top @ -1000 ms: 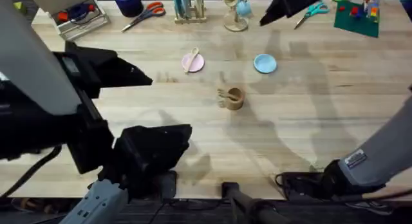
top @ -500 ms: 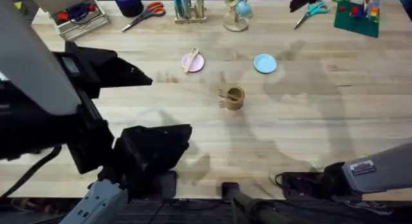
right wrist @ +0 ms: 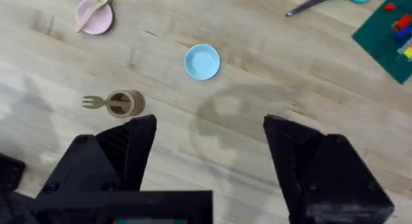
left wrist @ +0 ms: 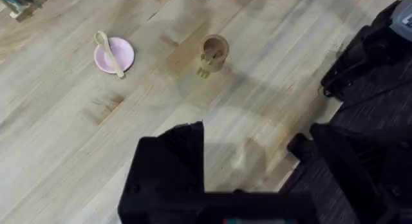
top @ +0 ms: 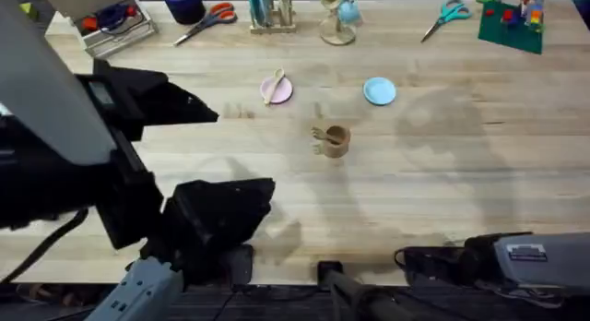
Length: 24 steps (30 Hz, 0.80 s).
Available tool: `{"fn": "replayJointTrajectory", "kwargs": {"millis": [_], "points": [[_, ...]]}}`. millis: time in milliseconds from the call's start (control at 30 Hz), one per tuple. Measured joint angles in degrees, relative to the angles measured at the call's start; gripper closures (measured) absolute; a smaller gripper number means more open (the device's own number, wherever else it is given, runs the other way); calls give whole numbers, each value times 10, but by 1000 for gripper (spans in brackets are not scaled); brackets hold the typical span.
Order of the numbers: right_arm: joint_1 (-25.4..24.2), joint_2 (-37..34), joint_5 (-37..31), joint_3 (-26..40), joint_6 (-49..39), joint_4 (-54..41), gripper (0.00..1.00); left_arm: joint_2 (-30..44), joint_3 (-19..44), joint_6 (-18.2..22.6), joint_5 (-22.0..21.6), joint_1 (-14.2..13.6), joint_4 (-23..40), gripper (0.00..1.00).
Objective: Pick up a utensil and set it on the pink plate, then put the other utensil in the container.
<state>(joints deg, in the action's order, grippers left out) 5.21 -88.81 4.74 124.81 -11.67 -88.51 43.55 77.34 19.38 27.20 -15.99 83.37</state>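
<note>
Spoon (top: 276,84): on pink plate (top: 279,92), bench's 11 o'clock. Fork (top: 321,135): in cup (top: 336,140), centre, tines overhanging. Right claw (right wrist: 209,153): wide open, empty. Left claw: wide open, empty. Advice: retract high, clear of cup.

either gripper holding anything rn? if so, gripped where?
Nothing held. Right gripper is open and empty above the table. The spoon lies on the pink plate, the fork sits in the wooden cup. Left gripper: open and empty too.
</note>
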Motion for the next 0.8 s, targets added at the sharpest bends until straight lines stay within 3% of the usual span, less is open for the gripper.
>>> {"fn": "replayJointTrajectory", "kwargs": {"millis": [800], "points": [[0, 11, -16, 0, 10, -3, 5, 0, 0, 0, 0, 0, 0, 7]]}}
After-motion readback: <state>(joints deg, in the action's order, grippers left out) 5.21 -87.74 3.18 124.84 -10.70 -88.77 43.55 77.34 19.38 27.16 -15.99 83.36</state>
